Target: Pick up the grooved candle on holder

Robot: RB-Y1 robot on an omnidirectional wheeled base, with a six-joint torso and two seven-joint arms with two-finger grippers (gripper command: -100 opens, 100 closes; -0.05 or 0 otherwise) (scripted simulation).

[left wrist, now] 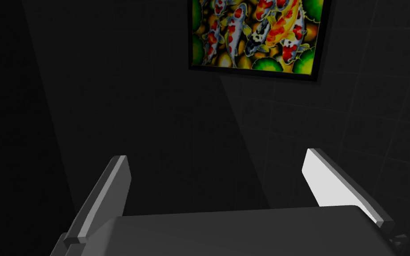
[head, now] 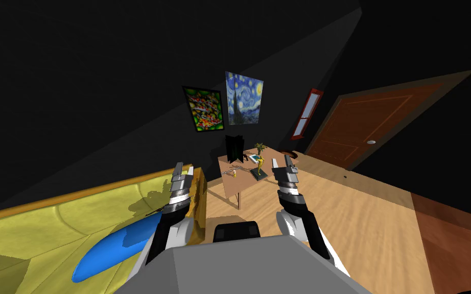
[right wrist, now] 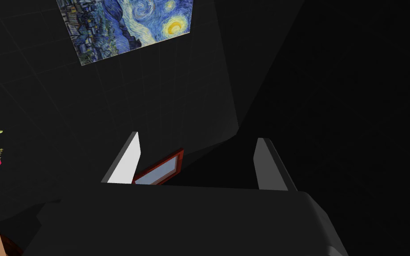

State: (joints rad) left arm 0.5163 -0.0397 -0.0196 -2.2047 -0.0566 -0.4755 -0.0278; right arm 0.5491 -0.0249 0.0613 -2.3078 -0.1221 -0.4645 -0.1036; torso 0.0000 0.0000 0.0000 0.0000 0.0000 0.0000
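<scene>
- Candle on holder: small and pale, standing on the wooden table. It is ahead of both hands, roughly between them, and well apart from either.
- Candle detail: too small to make out any grooves.
- Head view, near part of the tabletop: a gold figurine on a dark base stands near the candle, on the right gripper side.
- Head view, farther from the hands: a dark folded object, a vase of flowers and a flat book.
- Head view, left gripper: raised level with the right one, over the end of a yellow sofa. A blue cushion lies beside that forearm.
- Head view, far side of the right hand: a brown door.
- Left wrist view: fingers spread wide. Nothing is between them and they touch nothing. They aim at a dark wall.
- Right wrist view: fingers also fully apart and empty, with no contact.
- Right wrist view extra: the flowers and a thin strip of tabletop sit off to one side of that gripper, well clear of the fingertips.
- Both hands are empty, and the candle stands on the table untouched.
</scene>
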